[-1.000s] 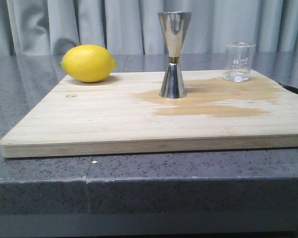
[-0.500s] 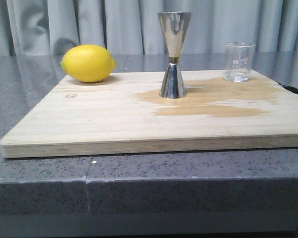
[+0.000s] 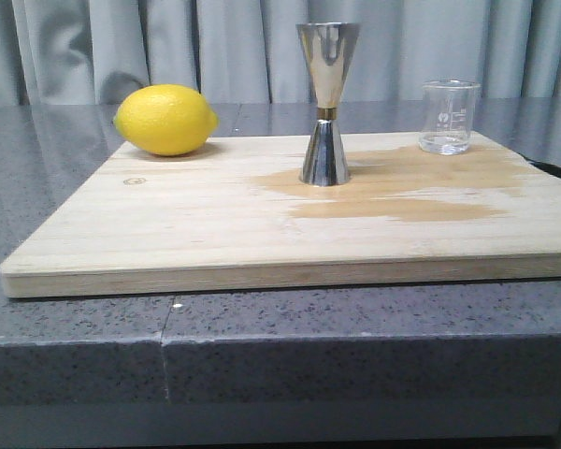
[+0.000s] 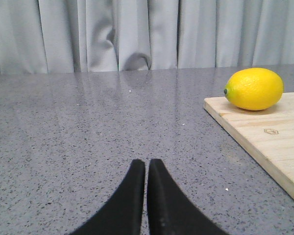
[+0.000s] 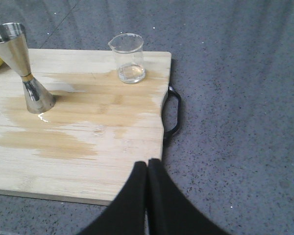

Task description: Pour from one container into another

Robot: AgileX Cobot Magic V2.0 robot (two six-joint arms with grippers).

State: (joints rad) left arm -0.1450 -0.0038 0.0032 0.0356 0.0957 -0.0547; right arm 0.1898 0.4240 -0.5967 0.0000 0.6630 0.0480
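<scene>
Both claws hold nothing, the left gripper (image 4: 147,169) with its two black fingers pressed together tip to tip, the right gripper (image 5: 147,169) likewise closed, fingers meeting along a thin seam.

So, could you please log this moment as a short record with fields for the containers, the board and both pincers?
beaker: upright on the board's right side, a little clear liquid at the bottom
jigger: upright at mid-board, untouched
lemon: on the board's far left corner
cutting board: darker wet-looking patches around the jigger
left pincer: shut, empty, over the counter
right pincer: shut, empty, at the board's near right edge
</scene>
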